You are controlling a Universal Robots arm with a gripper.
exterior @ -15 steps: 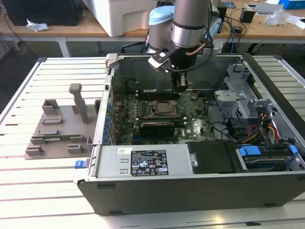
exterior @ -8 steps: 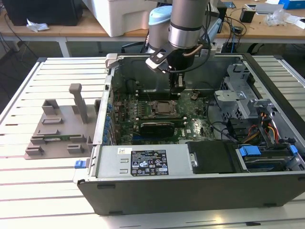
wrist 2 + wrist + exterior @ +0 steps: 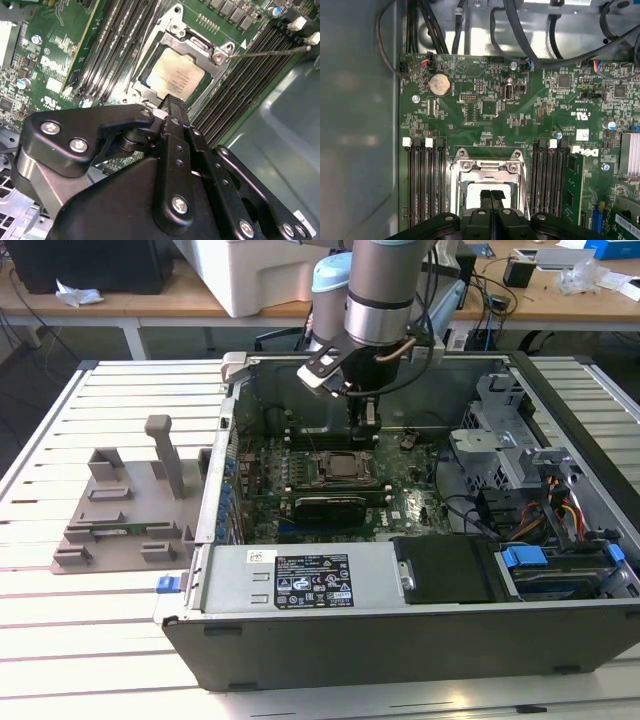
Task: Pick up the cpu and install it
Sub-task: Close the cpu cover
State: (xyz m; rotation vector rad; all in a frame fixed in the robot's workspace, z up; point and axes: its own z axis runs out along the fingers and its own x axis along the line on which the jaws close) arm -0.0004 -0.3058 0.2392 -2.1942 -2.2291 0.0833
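Second wrist view: cpu [image 3: 172, 77] lies in socket [image 3: 196, 45]; gripper [image 3: 172, 102] clenched, empty, over it. Likely light, stiff, fragile (grip opposite edges).

Slatted metal table [image 3: 80, 640], open computer case [image 3: 400, 640], grey fixture [image 3: 120, 518] beside it

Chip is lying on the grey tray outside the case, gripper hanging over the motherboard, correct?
No: the chip lies in the socket on the motherboard, not on the tray; the second wrist view shows it. The gripper does hang over the motherboard.
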